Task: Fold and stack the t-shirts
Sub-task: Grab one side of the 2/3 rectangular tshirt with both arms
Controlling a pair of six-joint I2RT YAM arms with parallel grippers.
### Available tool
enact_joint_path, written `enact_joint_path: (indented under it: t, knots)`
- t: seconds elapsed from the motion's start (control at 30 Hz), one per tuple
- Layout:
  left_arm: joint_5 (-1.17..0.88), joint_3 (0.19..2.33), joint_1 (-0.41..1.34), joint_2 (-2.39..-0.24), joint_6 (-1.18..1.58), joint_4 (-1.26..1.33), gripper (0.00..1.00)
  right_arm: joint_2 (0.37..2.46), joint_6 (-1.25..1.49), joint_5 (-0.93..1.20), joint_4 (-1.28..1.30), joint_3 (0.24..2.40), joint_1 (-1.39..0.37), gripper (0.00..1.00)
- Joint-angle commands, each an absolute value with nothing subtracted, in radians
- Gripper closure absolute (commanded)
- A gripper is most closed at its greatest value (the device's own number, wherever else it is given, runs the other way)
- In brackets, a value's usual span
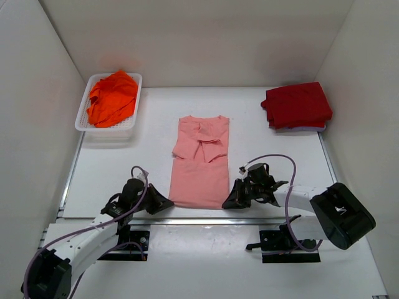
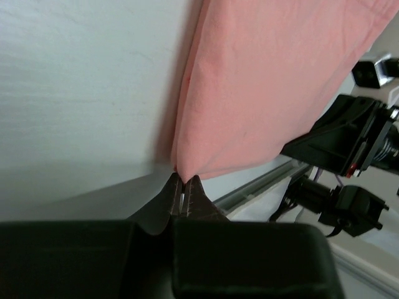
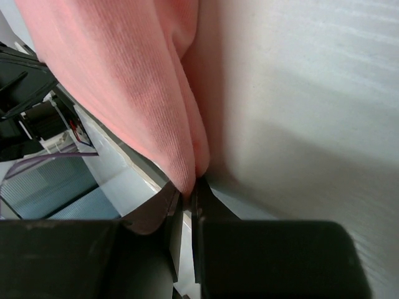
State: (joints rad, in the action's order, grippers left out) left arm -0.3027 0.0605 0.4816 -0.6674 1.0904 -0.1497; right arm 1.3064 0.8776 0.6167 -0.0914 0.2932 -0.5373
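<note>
- At the upper left of the top view, the orange t-shirt (image 1: 112,98) lies crumpled in the white basket (image 1: 83,124), unfolded; I judge it is simply waiting its turn.
- At the lower left, the left tool (image 1: 163,202) reaches in low to the near left corner of the salmon-pink t-shirt (image 1: 201,168). In its wrist view the fingertips (image 2: 196,196) are drawn almost together, only a thin slit between them, with the corner of the cloth right at their tips. It reads as a pinch on that corner, though very little cloth is held.
- In the centre, the salmon-pink shirt lies flat on the table (image 1: 124,168) as a long narrow strip, sleeves turned in on top. Its near hem is at the table's front edge, in reach of both arms, probably so the hem can be carried up towards the collar.
- Just right of the shirt's near right corner, the right tool (image 1: 232,200) mirrors the left. Its wrist view shows the folded edge running down between the fingertips (image 3: 206,199), which are closed on it.
- At the upper right, the dark red t-shirt (image 1: 297,104) sits folded near the table's corner, well apart from the others, on top of another folded, pale purple-grey cloth.
</note>
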Motion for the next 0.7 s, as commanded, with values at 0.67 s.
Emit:
enact_joint_path:
  t: [0.67]
  knots:
    - [-0.514, 0.220, 0.445, -0.575, 1.040, -0.309, 1.00, 0.922, 0.914, 0.836, 0.176, 0.262, -0.364, 1.00]
